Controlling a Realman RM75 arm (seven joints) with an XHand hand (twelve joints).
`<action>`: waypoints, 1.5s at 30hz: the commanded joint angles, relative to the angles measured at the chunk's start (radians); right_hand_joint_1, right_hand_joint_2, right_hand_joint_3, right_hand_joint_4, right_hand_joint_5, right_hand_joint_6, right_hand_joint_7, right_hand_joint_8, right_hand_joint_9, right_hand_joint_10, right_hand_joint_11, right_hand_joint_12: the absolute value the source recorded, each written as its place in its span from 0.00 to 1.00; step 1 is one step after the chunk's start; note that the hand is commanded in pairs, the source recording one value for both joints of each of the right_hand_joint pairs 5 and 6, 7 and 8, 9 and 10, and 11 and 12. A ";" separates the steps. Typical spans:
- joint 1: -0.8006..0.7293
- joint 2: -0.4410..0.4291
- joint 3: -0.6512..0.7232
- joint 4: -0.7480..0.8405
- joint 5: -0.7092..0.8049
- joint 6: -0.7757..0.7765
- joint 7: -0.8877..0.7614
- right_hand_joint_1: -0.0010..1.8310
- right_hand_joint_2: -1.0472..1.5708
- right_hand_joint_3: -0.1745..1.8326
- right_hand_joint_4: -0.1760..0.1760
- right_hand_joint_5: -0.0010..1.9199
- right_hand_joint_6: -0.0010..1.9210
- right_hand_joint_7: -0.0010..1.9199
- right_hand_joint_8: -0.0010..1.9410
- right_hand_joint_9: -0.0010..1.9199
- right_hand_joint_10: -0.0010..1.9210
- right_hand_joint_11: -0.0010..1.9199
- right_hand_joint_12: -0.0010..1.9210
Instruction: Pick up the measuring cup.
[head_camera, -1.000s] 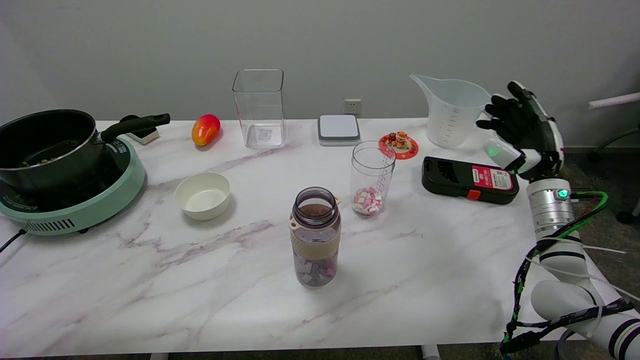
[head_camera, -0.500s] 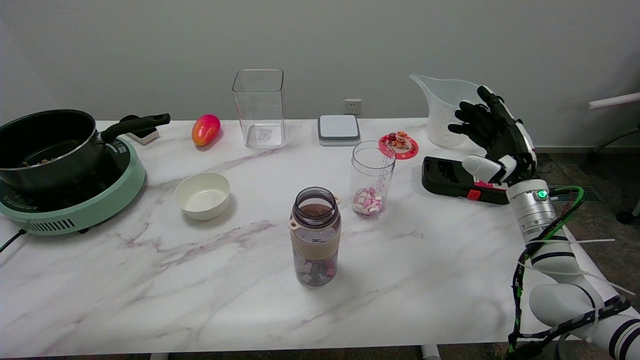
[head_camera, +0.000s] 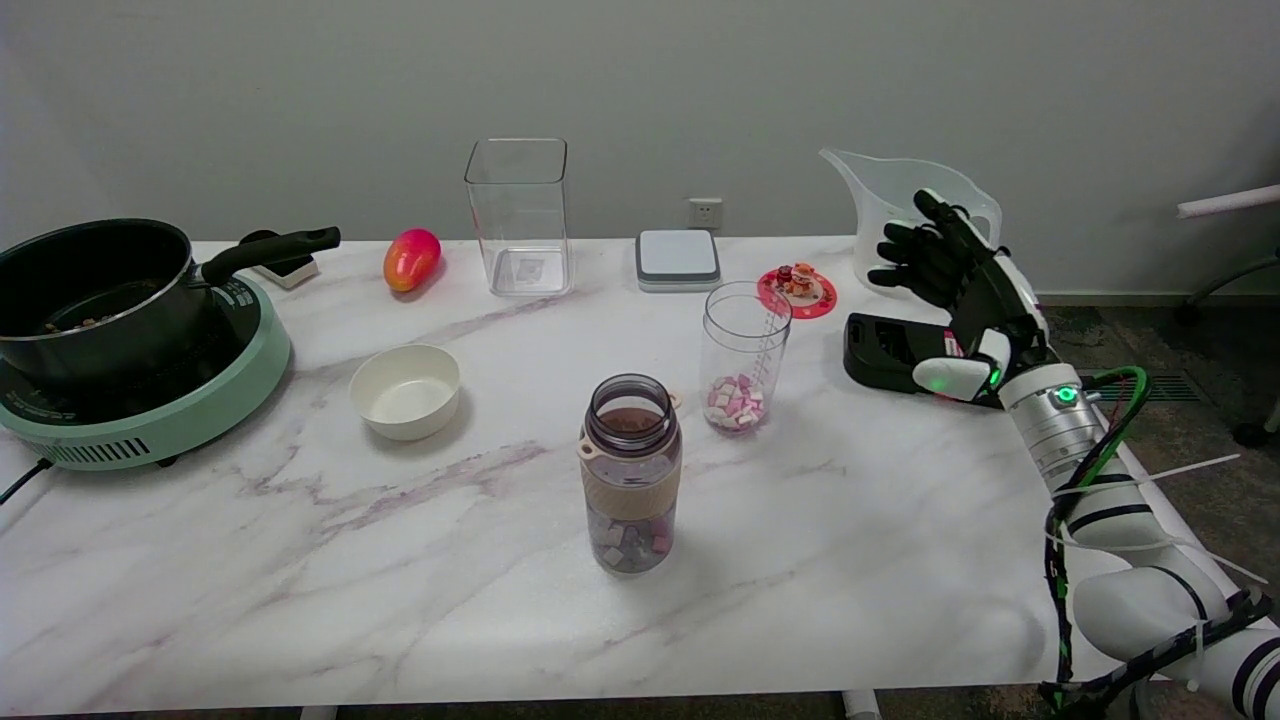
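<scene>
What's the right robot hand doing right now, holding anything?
Right robot hand: open, holding nothing, fingers spread in front of the cup; contact cannot be told.

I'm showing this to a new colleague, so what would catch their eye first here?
Probably the black-and-white right hand, open, raised at the far right in front of the clear measuring cup. Then the black pot on the green cooker at far left.

No text can be read; graduation lines on the clear tumbler (head_camera: 745, 355) and the black device's (head_camera: 893, 352) label are too small.
</scene>
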 joint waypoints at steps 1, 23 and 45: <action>0.079 0.006 -0.073 -0.103 -0.144 -0.087 0.061 0.68 0.08 0.66 0.50 0.08 0.08 0.22 0.22 0.24 0.24 0.32 0.32; 0.450 -0.227 -0.327 -0.490 -0.203 0.068 0.080 0.67 0.03 0.62 0.50 0.06 0.06 0.20 0.20 0.21 0.21 0.24 0.23; 0.465 -0.268 -0.364 -0.502 -0.203 0.057 0.077 0.68 0.09 0.54 0.50 0.07 0.07 0.21 0.21 0.21 0.21 0.21 0.21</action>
